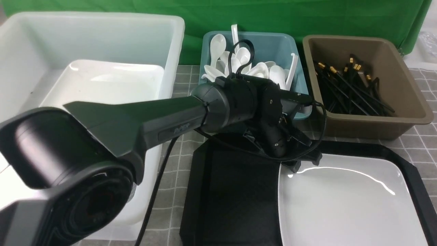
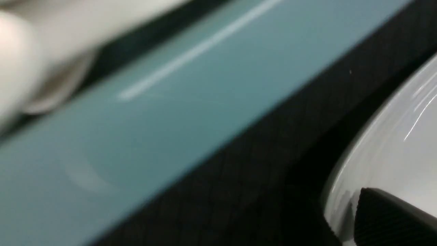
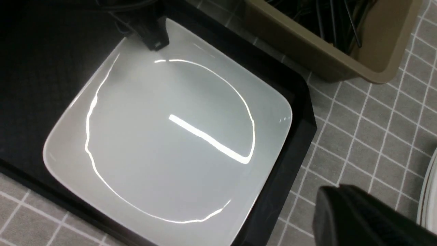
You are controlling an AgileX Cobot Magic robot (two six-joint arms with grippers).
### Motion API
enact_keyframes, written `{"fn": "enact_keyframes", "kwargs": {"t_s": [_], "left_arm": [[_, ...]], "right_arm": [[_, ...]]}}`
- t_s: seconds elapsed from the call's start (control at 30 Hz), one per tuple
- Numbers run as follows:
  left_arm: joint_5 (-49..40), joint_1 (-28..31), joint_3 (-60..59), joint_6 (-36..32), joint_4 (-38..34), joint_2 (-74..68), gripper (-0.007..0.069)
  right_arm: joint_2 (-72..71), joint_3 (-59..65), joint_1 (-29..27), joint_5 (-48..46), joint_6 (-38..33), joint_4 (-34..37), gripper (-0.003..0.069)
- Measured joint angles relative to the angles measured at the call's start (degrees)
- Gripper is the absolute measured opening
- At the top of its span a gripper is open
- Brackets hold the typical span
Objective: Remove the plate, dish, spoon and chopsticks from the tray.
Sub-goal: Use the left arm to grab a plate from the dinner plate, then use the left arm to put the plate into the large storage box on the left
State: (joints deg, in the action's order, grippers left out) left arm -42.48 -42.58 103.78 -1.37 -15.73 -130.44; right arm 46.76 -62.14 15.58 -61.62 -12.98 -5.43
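Forearm of the left arm (image 1: 136, 119) spans lower left to centre frame, left gripper (image 1: 304, 162) low at the upper-left corner of the plate (image 1: 348, 201) on the tray (image 1: 235, 191) (jaw spread indiscernible); right gripper (image 3: 358, 218), mostly cropped, pressed together.

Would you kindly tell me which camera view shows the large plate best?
The right wrist view: nearly the whole plate shows, lying on the tray. The front view cuts off its near edge, and the left end effector covers one far corner. The left wrist view shows only a blurred rim.

A green cloth backdrop (image 1: 307, 17) hangs behind the grey checked tabletop (image 1: 423, 143).
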Motion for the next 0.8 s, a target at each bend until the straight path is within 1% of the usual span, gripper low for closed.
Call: {"fn": "enact_keyframes", "kwargs": {"t_s": [0.13, 0.23, 0.3, 0.4, 0.6, 0.7, 0.8], "left_arm": [[-4.2, 0.4, 0.0, 0.0, -0.5, 0.9, 0.0191], [-7.7, 1.2, 0.0, -0.2, -1.1, 3.9, 0.0146], [-9.3, 1.9, 0.0, -0.3, -1.6, 7.6, 0.009], [-10.5, 2.1, 0.0, -0.5, -1.7, 12.2, 0.0052], [-11.4, 2.1, 0.0, -1.4, -0.8, 18.7, 0.0031], [-12.1, 2.1, -0.1, -1.7, 0.0, 20.7, 0.0031], [-12.7, 2.1, -0.2, -2.1, 0.3, 23.6, 0.0031]], "right_arm": [[0.0, 0.1, 0.0, 0.0, 0.1, 0.0, 0.0022], [0.0, 0.1, 0.0, 0.0, 0.1, 0.2, 0.0022], [0.0, 0.1, 0.0, 0.0, 0.1, 0.5, 0.0022], [0.0, 0.1, 0.0, 0.1, 0.1, 0.9, 0.0022], [0.0, -1.7, 0.0, 0.6, 0.0, 1.9, 0.0022], [0.0, -2.7, 0.0, 1.1, -0.1, 4.4, 0.0022], [0.0, -3.4, 0.0, 2.3, -2.0, 9.1, 0.0022]]}}
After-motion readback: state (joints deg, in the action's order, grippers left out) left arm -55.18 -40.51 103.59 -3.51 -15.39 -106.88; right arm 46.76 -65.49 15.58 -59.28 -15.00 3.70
